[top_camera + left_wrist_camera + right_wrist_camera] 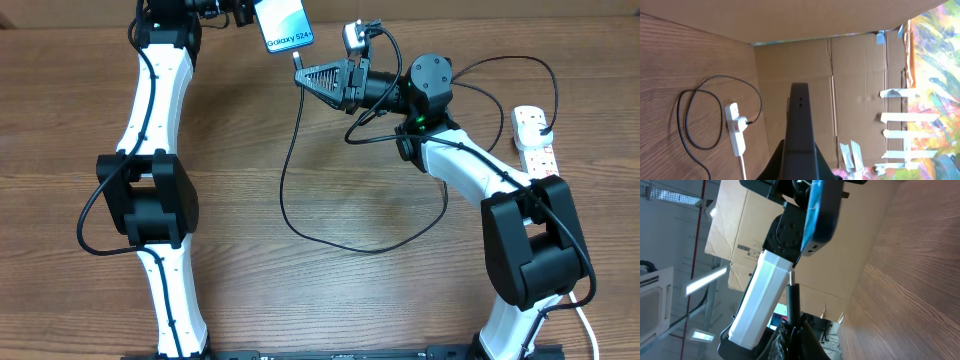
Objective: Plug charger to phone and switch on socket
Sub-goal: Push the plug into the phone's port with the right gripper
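Entry, right gripper [303,72]: it is clamping narrowly on the connector end of the charger [282,185]. In the right wrist view the black connector body is projecting sideways from between the jaws, with its small tip leading. Entry, the phone [285,25]: the left gripper [245,12] is pinching it at its far end and carrying it clear of the table [300,300], with the cyan screen facing up. Relation governing the coming move: the phone's near short edge is lying just ahead of the connector tip, close but apart. Its long axis is running roughly onward from the connector's line, though tilted off it. The tip appears to be aiming nearer the middle of that edge than either corner. A small sideways correction and a squaring of the two axes are probably needed before the push in. Entry, the socket [537,145]: it is lying well behind the right gripper, beside that arm's own elbow, so the right arm is the nearer one for the switch. In the left wrist view the charger's plug appears to be sitting in an outlet; the switch position cannot be told.
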You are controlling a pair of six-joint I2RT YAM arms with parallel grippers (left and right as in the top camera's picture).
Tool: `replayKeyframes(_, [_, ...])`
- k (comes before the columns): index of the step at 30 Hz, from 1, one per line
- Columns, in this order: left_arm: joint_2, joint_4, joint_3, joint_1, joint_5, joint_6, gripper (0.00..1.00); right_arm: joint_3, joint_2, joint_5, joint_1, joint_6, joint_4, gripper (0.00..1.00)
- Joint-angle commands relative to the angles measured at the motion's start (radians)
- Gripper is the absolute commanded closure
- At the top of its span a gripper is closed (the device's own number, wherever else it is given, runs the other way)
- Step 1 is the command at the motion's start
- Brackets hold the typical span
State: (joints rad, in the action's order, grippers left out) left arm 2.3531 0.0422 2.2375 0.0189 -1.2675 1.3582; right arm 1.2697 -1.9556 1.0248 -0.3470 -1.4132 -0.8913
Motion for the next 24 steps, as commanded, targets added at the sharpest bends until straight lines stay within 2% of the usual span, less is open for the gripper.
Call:
replayKeyframes(1, [-0.008, 0.007, 0.023, -0.002, -0.046, -0.003, 0.96, 0.009, 0.003, 0.008, 0.011, 0.009, 0.020, 0.96])
replayKeyframes(24, [-0.008, 0.007, 0.023, 0.021, -0.045, -0.021, 0.96, 0.008, 0.003, 0.016, 0.013, 0.005, 0.026, 0.96])
